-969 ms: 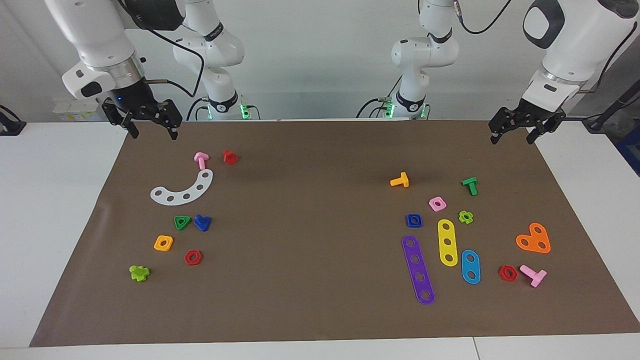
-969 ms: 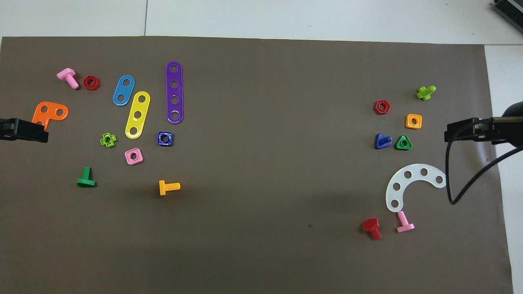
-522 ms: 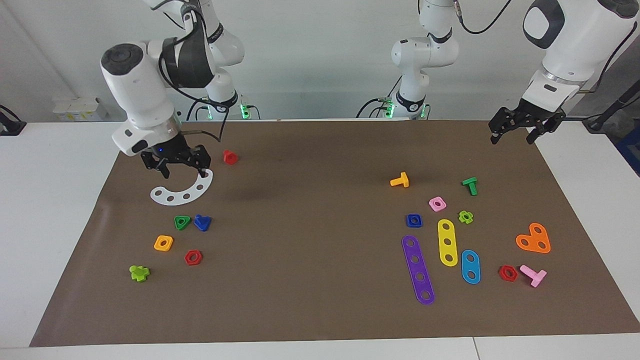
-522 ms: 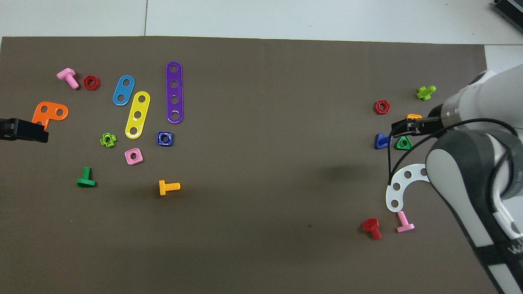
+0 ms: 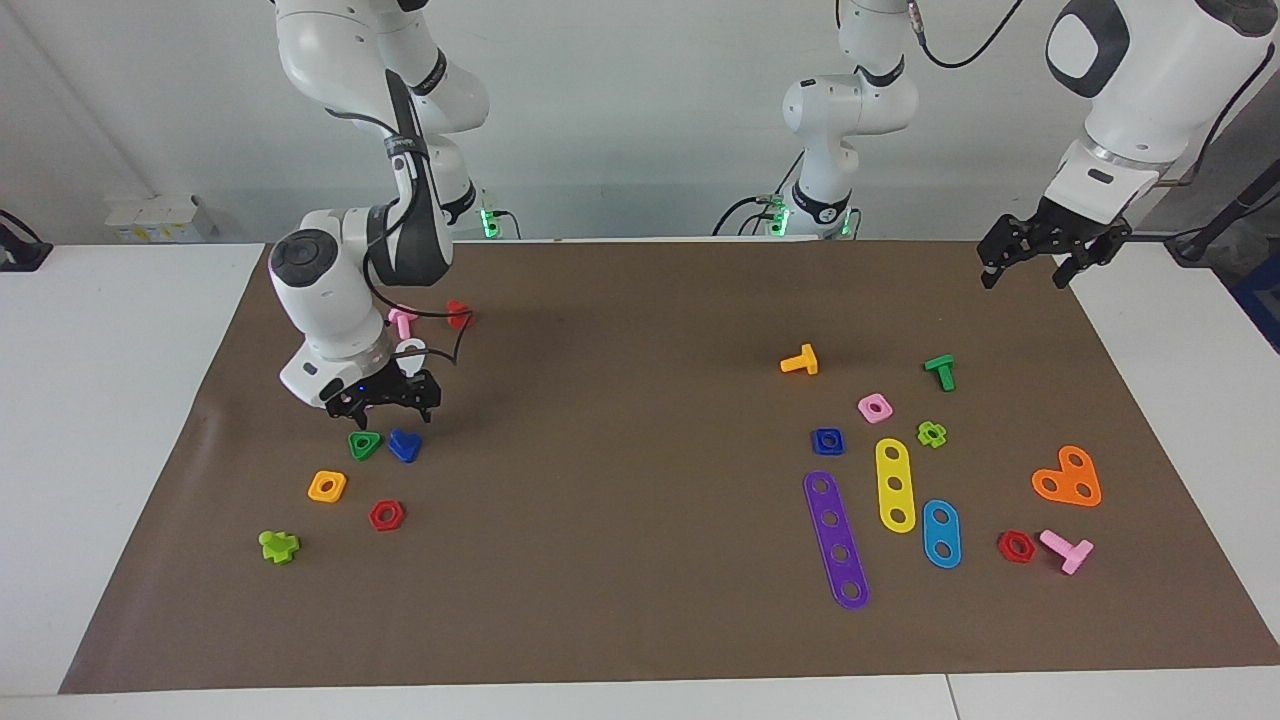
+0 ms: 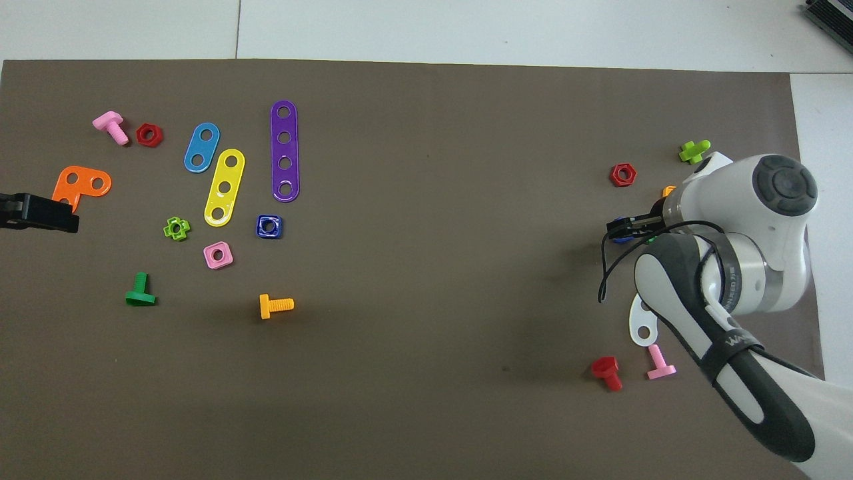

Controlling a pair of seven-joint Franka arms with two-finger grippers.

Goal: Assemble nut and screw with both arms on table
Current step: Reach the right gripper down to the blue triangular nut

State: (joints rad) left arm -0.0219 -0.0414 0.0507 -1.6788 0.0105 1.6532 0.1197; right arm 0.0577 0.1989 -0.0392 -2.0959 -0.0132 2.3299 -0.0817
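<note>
The dark-blue screw [image 5: 405, 445] lies on the table's brown mat [image 5: 640, 300] toward the right arm's end, beside a green triangular nut [image 5: 364, 445]. My right gripper [image 5: 390, 412] hangs open just above these two, its fingers not touching them. In the overhead view the right gripper [image 6: 628, 230] covers most of the screw [image 6: 621, 238]. The dark-blue square nut [image 5: 828, 440] [image 6: 268, 227] lies flat toward the left arm's end. My left gripper [image 5: 1022, 275] [image 6: 40, 213] waits open, raised high over its end of the mat, near the orange plate.
Around the screw lie an orange-yellow square nut [image 5: 327, 486], a red hex nut [image 5: 386, 515] and a white arc plate [image 6: 641, 327]. By the blue nut are a pink square nut [image 5: 875, 407], a purple strip [image 5: 836, 540] and a yellow strip [image 5: 895, 485].
The right arm has come almost straight down from high above its end of the mat, to low over the blue screw. The left arm has not moved.
</note>
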